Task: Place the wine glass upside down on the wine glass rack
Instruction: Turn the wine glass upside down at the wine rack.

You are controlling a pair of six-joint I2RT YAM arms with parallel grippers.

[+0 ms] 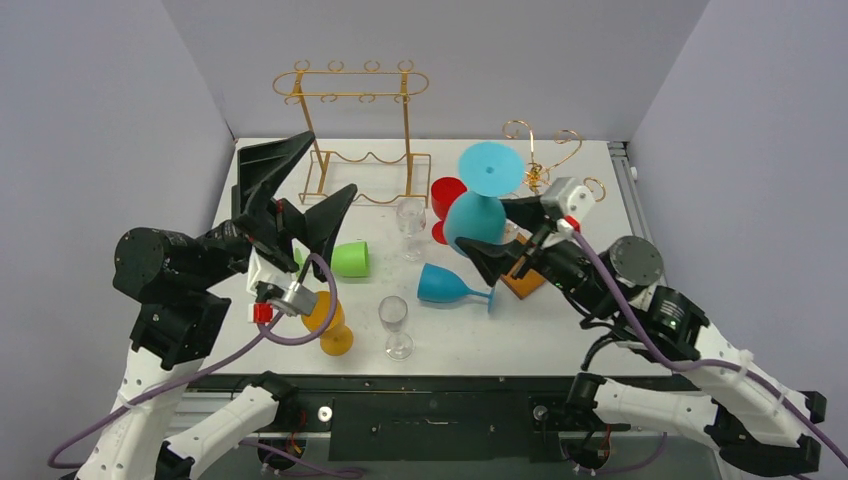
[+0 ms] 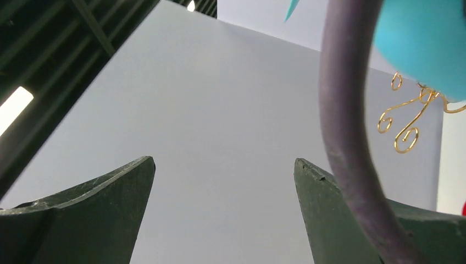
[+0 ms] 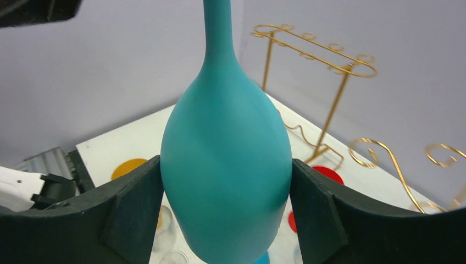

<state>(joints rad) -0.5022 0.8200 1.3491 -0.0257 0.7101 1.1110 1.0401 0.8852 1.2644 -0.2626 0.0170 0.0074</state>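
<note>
My right hand (image 1: pixel 492 232) grasps the teal wine glass (image 1: pixel 470 215) by its bowl, foot up, above the table (image 1: pixel 560 330) and just right of the gold wine glass rack (image 1: pixel 406 150). My left hand (image 2: pixel 224 160) hangs released and empty, near the rack's left side.

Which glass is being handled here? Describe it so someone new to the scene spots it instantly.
Start at the tall gold rack at the back of the table and look right: the right gripper holds a large teal wine glass above the surface, foot up. It alone is lifted off the table; the smaller blue glass nearby lies on its side.
</note>
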